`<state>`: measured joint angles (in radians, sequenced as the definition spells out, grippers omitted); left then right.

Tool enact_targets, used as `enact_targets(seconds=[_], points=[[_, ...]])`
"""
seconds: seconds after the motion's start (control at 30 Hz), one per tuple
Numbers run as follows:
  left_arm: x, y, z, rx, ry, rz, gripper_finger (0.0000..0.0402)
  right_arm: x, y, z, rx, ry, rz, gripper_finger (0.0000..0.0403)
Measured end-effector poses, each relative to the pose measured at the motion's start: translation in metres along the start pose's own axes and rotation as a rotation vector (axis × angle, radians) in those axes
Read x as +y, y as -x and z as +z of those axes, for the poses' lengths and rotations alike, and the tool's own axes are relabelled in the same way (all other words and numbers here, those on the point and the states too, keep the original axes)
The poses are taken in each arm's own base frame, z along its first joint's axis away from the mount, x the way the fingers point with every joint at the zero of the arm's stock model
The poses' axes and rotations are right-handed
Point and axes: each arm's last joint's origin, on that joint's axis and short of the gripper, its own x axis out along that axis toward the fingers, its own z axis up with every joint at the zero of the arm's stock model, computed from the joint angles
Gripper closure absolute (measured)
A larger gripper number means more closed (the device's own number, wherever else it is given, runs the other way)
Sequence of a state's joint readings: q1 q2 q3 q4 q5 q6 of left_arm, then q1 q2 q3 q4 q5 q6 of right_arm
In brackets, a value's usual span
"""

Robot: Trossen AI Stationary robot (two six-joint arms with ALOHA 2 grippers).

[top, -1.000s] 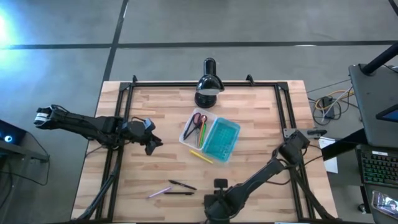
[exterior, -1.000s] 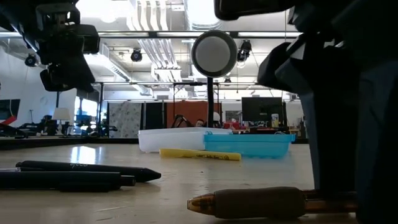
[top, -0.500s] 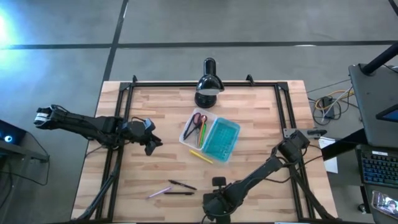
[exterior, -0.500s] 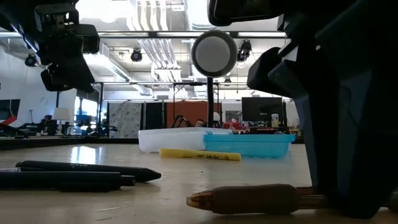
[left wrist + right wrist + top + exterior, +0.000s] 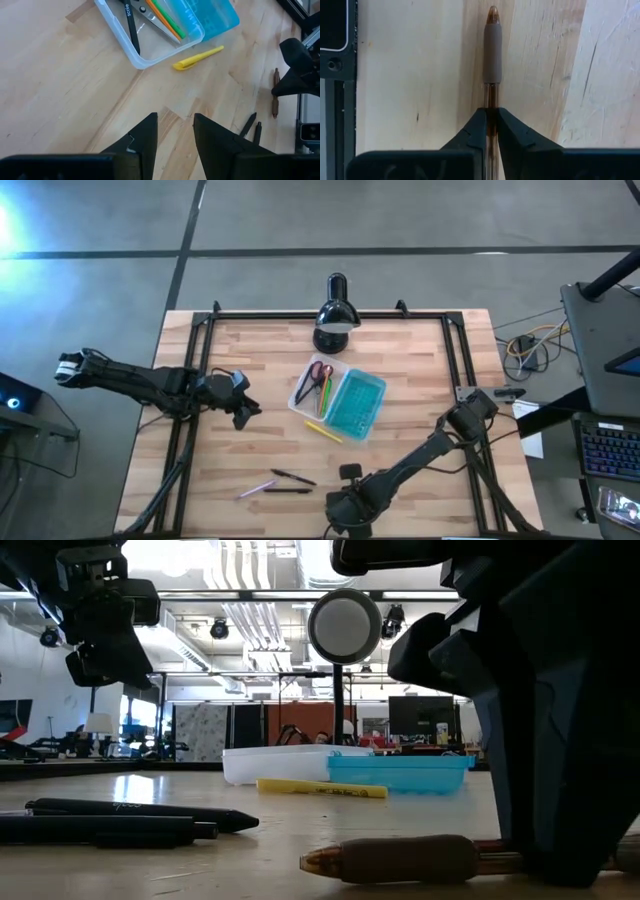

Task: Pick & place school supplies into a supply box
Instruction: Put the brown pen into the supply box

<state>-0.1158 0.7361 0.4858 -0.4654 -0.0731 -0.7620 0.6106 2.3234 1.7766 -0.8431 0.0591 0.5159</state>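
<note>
The right hand [image 5: 490, 120] pinches the brown pen [image 5: 493, 55] lying on the table.

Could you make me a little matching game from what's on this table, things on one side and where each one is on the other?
Things:
1. brown pen
2. yellow pen
3. red-handled scissors
4. desk lamp

Places:
A. inside the clear tray
B. at the table's far edge
C. pinched in the right gripper
D. on the wood beside the supply box

Pairs: 1-C, 2-D, 3-A, 4-B
</note>
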Motion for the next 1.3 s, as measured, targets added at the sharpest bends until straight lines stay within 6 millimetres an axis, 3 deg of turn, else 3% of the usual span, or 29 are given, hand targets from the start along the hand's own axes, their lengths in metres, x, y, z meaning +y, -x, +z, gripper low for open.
enact_targets(seconds=[0.27,0.43,0.57,0.7,0.83,1.03,1.3], points=[[0.000,0.000,0.000,-0.008,0.001,0.008,0.0291,-0.008,0.024,-0.001,-0.052,0.003,-0.126,0.0386],[0.000,0.000,0.001,-0.017,0.005,0.019,0.0291,-0.022,0.066,0.003,-0.133,-0.030,-0.200,0.0386],[0.001,-0.002,0.000,-0.012,0.015,0.025,0.0291,-0.039,0.089,0.007,-0.192,-0.063,-0.258,0.0387],[0.001,-0.002,0.000,-0.012,0.021,0.030,0.0291,-0.067,0.112,0.013,-0.209,0.030,-0.359,0.0387],[0.001,-0.003,0.000,-0.010,0.022,0.035,0.0291,-0.100,0.107,0.016,-0.072,0.229,-0.475,0.0387],[0.001,-0.003,0.000,-0.009,0.077,0.035,0.0291,-0.168,0.099,0.029,0.060,0.414,-0.592,0.0378],[-0.002,-0.003,-0.002,-0.011,0.084,0.033,0.0291,-0.242,0.102,0.049,0.036,0.533,-0.600,0.0376]])
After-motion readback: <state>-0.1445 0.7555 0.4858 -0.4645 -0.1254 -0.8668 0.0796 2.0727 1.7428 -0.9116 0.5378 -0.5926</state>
